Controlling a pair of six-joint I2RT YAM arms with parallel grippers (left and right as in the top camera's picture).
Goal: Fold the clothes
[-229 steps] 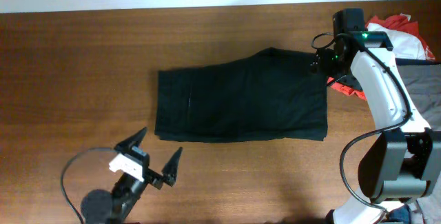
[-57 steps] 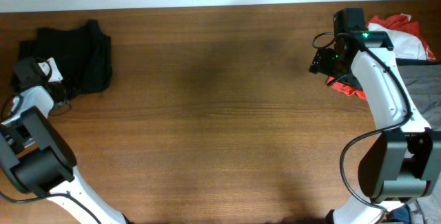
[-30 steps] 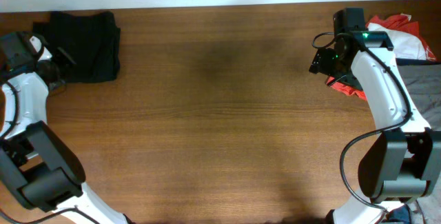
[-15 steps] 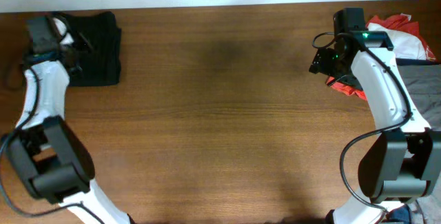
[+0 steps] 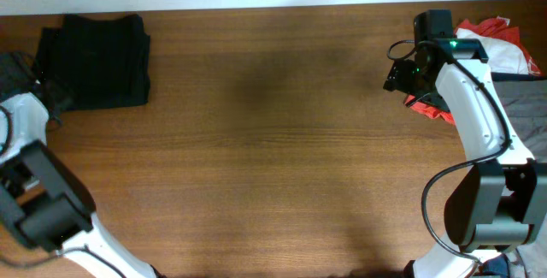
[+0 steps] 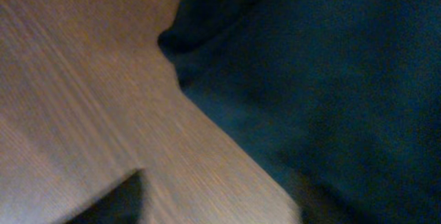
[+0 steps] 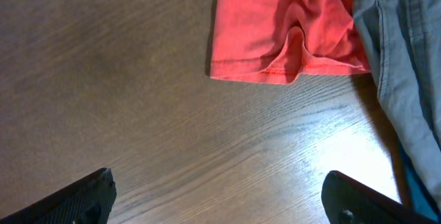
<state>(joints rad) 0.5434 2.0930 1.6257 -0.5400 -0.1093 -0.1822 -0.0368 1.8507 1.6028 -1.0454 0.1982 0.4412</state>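
Overhead: black garment (image 5: 96, 59) lay folded into a compact rectangle at far-left rear of the table (image 5: 273, 167), flat on the wood, edges roughly square to the table edge. L gripper (image 5: 43, 94) sat at that garment's left edge, low over the wood; L arm's white link ran from it toward the near-left corner. L wrist view badly blurred: dark cloth filled the right and top, wood grain bottom-left, cloth edge running diagonally. One dark smear low-left in that view, poss. a fingertip, but not sure. Couldn't tell whether L jaws were apart or closed, nor whether they touched the cloth. R gripper (image 7: 220, 200) hung over bare wood at right rear, just beside the unfolded pile. Its fingertips (image 7: 76, 195) showed at the two bottom corners of the R wrist view, spread wide, only wood between them, gripping nothing. Red garment (image 7: 275, 24) lay just ahead of R gripper, its stitched hem facing it, one small pucker in the hem. Grey garment (image 7: 406, 79) overlapped the red one's right side. Overhead also showed white cloth (image 5: 506, 56) in that same pile at the table's far-right edge, partly hidden by the R arm. Black garment and pile were well apart, wood between them.
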